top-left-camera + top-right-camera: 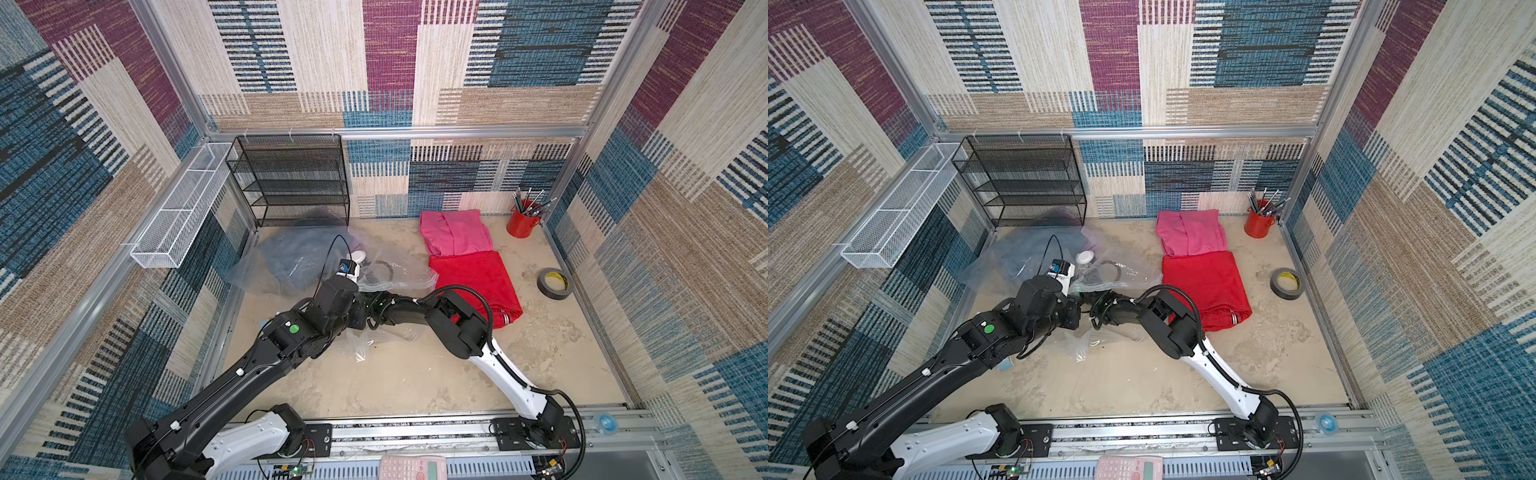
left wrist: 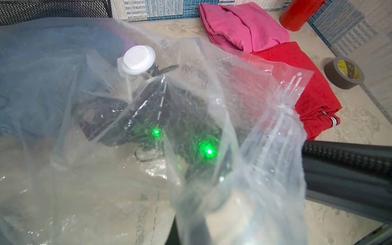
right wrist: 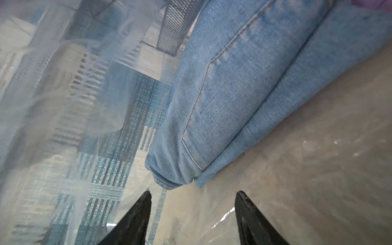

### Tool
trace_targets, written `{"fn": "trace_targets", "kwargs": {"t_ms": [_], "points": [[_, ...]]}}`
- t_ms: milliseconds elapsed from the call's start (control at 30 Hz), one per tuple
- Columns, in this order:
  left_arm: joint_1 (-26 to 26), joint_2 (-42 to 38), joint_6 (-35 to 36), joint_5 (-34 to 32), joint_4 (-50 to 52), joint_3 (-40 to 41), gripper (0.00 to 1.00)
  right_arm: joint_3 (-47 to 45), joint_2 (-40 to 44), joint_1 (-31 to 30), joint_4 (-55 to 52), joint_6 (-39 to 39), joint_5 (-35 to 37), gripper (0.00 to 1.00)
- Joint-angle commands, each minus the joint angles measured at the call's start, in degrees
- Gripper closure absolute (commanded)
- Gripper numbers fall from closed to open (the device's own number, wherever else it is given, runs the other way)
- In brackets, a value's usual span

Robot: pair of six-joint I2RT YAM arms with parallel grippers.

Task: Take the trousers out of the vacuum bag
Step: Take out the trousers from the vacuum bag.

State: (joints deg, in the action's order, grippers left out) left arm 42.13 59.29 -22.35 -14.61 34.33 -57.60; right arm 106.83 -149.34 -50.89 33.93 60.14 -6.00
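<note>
The right gripper (image 3: 193, 197), jaws spread inside the bag (image 2: 212, 63), faced the jeans (image 3: 233, 95) just ahead, while the left gripper (image 1: 360, 320) pinched the bag's edge.

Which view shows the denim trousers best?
The right wrist view: the light-blue denim trousers fill it, pocket seam sharp, just ahead of the open right gripper. Both top views and the left wrist view show only a hazy blue mass through the vacuum bag.
</note>
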Motion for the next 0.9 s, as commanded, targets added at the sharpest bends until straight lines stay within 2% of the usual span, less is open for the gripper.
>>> {"fn": "trace_targets", "kwargs": {"t_ms": [0,367,633,867], "points": [[0.1,-0.2,1.6,2.3,-2.0,0.1,1.0,3.6,-1.9,0.3,-3.2,1.7,0.3,0.35],[0.0,0.2,1.5,3.2,-2.5,0.7,1.0,13.4,-7.7,2.4,-9.7,4.5,1.5,0.31],[0.0,0.7,1.5,2.9,-2.2,0.9,1.0,23.3,-12.7,2.8,-13.3,4.7,0.6,0.34],[0.1,0.7,1.4,2.5,-2.1,1.6,1.0,26.0,-13.4,2.9,-14.4,4.8,1.2,0.39]]}}
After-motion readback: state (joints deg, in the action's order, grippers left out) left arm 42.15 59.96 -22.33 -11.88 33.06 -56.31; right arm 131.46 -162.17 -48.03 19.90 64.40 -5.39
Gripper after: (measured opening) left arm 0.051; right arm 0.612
